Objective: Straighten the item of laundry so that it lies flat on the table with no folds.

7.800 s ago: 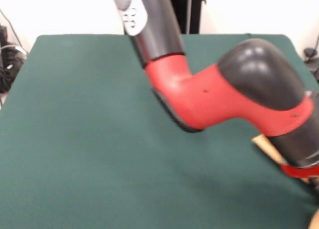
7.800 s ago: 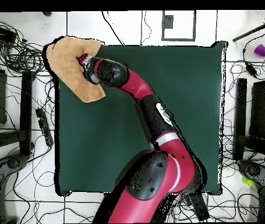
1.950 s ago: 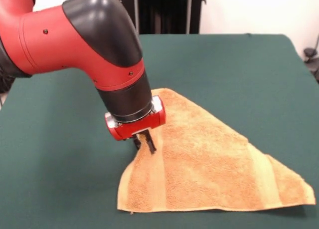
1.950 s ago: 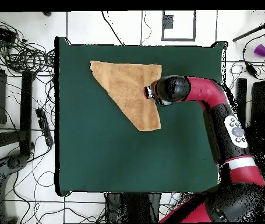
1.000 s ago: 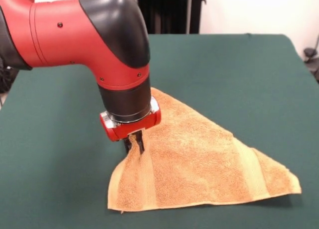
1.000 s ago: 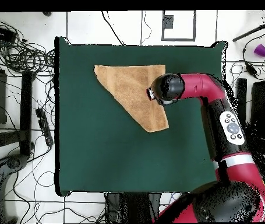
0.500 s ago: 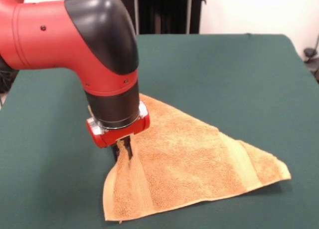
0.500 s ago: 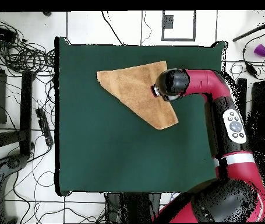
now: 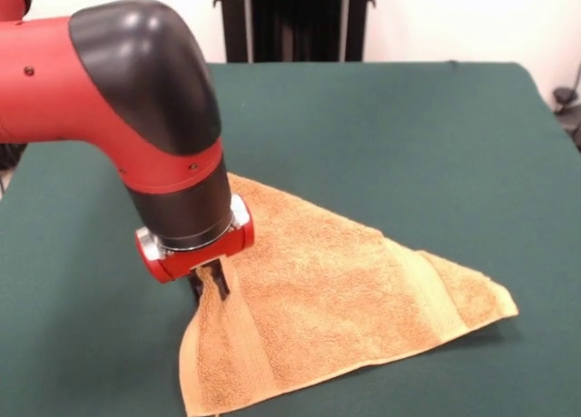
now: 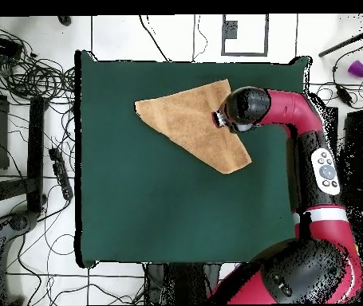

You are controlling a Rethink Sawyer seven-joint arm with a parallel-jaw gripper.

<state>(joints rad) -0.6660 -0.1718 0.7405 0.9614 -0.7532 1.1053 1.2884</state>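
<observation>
Pinching towel [image 9: 345, 290] edge, gripper [image 9: 211, 285] clamped on raised cloth; towel triangular, probably still doubled, on table [image 9: 408, 135]. Risk: thin pinch slips, fold drops back; dragging bunches fabric.

Since 7.8 s ago the small orange-yellow terry towel [image 9: 345, 290] has come off the corner of the dark green felt-topped table [image 9: 408, 135], where it hung partly over the edge, and now lies wholly on the felt as a folded triangle. Over the last two seconds the red and black arm's gripper [image 9: 209, 285], clamped on a pinched ridge of cloth, has slid sideways, dragging the towel along. The towel has also turned about the gripper: its far pointed corner has swung round, and the edge nearest the gripper has tilted.
</observation>
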